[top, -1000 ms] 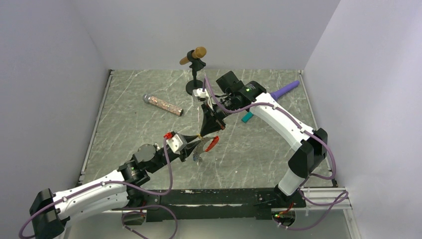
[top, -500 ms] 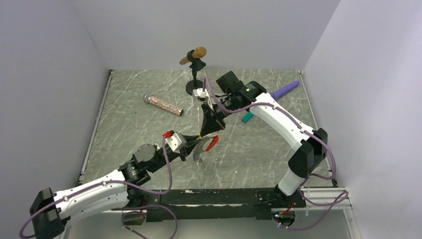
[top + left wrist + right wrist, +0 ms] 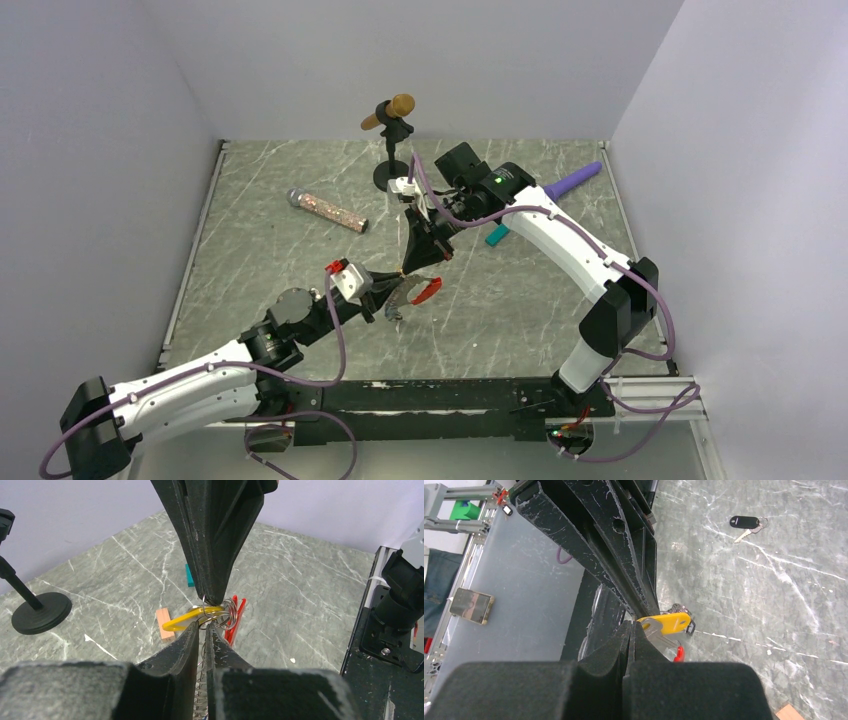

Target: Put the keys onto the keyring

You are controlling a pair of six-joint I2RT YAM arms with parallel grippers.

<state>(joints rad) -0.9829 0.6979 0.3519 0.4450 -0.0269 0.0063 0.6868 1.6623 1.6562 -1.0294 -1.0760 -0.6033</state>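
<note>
The keyring hangs between the two grippers above the table's middle, and its red fob [image 3: 428,291] [image 3: 235,619] dangles on the right side. My left gripper [image 3: 388,294] [image 3: 203,626] is shut on the ring's thin wire, with a coiled wire running down between its fingers. My right gripper [image 3: 407,268] [image 3: 630,624] points mostly sideways, shut on the end of the yellow key [image 3: 192,618] [image 3: 670,622]. That key's tag lies against the ring loops. A black key [image 3: 746,522] lies alone on the table. A dull bunch [image 3: 395,312] hangs under the left fingers.
A brown microphone on a black stand [image 3: 390,118] rises at the back. A glittery microphone [image 3: 328,211] lies to the left. A purple stick [image 3: 572,181] rests at the back right. A teal block [image 3: 496,236] and a salmon block [image 3: 163,623] sit near the right arm.
The left jaws have narrowed onto the ring wire. The left gripper and the red fob have shifted slightly. The right gripper has stayed shut in place.
</note>
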